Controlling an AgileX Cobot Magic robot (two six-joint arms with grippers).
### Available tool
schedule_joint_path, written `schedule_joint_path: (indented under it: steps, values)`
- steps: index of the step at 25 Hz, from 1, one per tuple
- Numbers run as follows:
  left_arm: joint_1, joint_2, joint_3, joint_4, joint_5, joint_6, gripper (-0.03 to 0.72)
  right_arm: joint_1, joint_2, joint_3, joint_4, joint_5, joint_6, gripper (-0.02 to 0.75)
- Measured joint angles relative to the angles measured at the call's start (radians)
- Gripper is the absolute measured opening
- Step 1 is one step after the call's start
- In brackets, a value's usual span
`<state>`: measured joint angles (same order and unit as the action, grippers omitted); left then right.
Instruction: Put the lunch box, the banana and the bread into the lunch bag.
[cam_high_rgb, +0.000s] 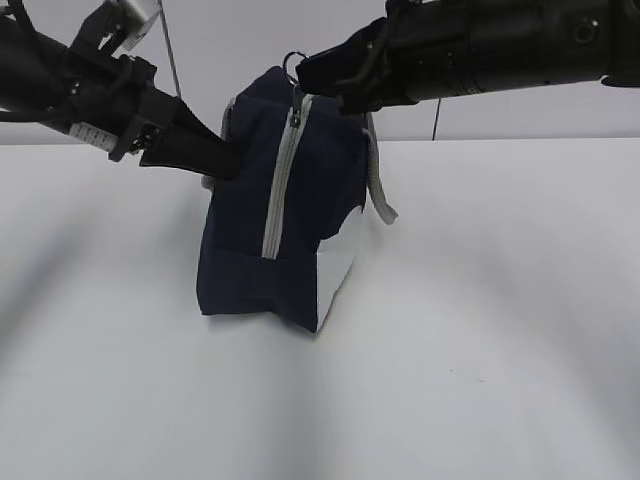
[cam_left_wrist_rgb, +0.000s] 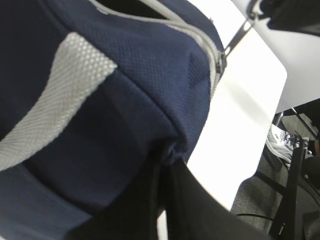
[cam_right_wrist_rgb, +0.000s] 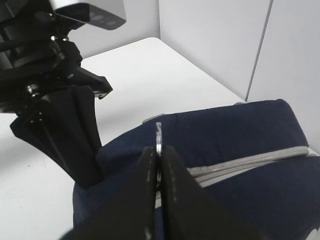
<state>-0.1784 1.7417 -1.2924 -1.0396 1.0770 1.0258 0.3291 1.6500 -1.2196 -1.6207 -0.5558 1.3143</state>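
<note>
I see my left gripper (cam_high_rgb: 225, 160) pinching the lunch bag (cam_high_rgb: 250, 250) edge, my right gripper (cam_right_wrist_rgb: 159, 165) clamped on its ring pull (cam_right_wrist_rgb: 158, 137), with bare surface (cam_high_rgb: 480, 330) around.

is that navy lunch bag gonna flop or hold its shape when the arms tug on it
Probably floppy: the lunch bag is woven fabric that puckers where the left gripper pinches it. Likely light for its size, since it leans with one base corner off the table. It may tip or slide if the right gripper, shut on the ring pull, pulls without that counter-hold.
</note>
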Motion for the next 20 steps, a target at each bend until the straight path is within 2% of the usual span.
schedule_joint_path:
  steps: [9,15,20]
  values:
    - [0.000,-0.018,0.000,0.005,0.035,0.000,0.002,-0.011,0.083,-0.118,-0.023,-0.019,0.062,-0.016]
    - [0.000,-0.030,0.000,0.051,0.047,-0.001,0.002,-0.012,0.138,-0.189,-0.047,-0.027,0.112,-0.016]
    - [0.000,-0.030,0.000,0.058,0.049,-0.003,0.002,-0.014,0.180,-0.236,-0.121,-0.029,0.194,-0.016]
